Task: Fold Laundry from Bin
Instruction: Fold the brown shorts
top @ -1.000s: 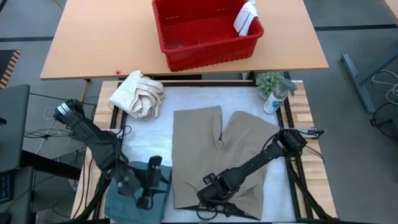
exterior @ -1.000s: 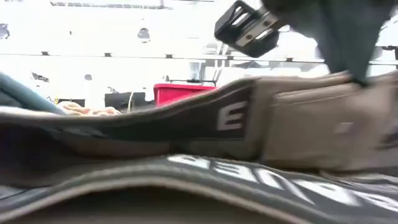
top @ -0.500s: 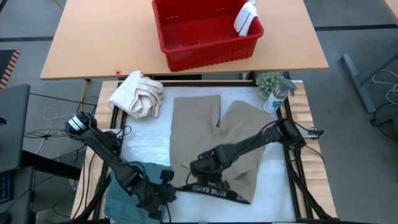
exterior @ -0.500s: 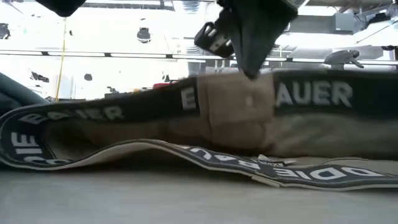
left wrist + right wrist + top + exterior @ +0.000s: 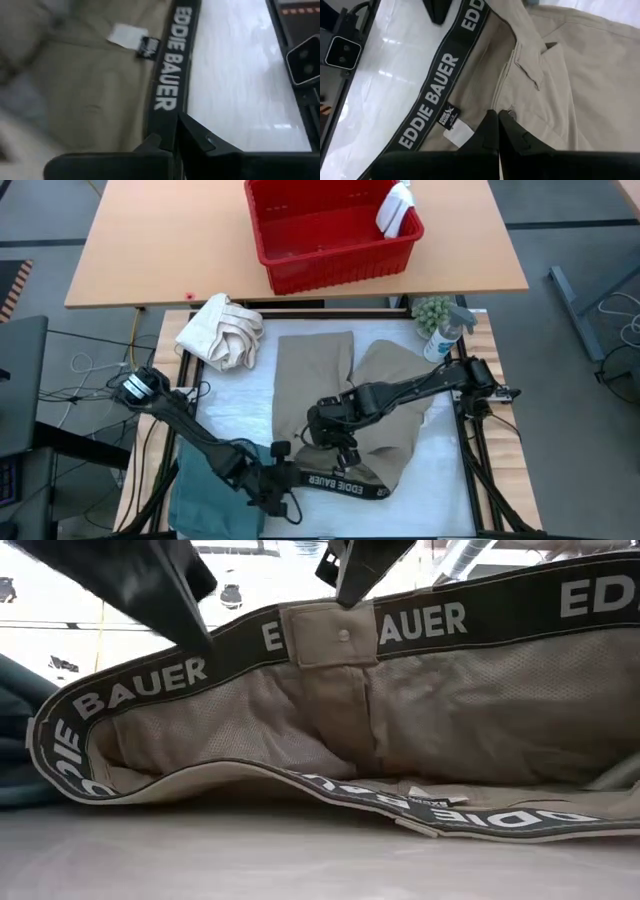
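Note:
Tan trousers (image 5: 315, 380) lie on the white mat, legs toward the far edge and the waist near me. The waist gapes open, showing its black lettered waistband (image 5: 430, 620). My left gripper (image 5: 287, 483) is shut and empty by the band's left part. My right gripper (image 5: 343, 448) is shut on it at the button tab (image 5: 335, 635). The teal garment (image 5: 210, 495) lies bunched at the near left of the mat. Beyond the mat, on the far table, the red bin (image 5: 330, 240) has a white cloth (image 5: 395, 210) lying over its rim. My left gripper holds nothing between its two fingers, near the band's left bend. It comes slanting down from the near left, across the band. The upper layer of the waistband is lifted; the lower layer (image 5: 480, 815) stays on the mat. My right gripper pinches the waistband's top edge right beside the button (image 5: 512, 116), steeply from above. Only the upper layer is in the fingers. It is raised clear of the mat and held up by my right gripper alone, while the legs lie on the mat.
A cream canvas bundle (image 5: 222, 330) sits at the mat's far left corner. A spray bottle (image 5: 445, 335) and a small plant (image 5: 432, 310) stand at its far right corner. Bare mat (image 5: 440, 480) shows to the right of the waist.
My right gripper has risen and gone toward the far edge, lifting the waistband's upper layer so the waist opens and the right leg bunches. My left gripper has come down and to the right from above the teal garment close to the band's left part.

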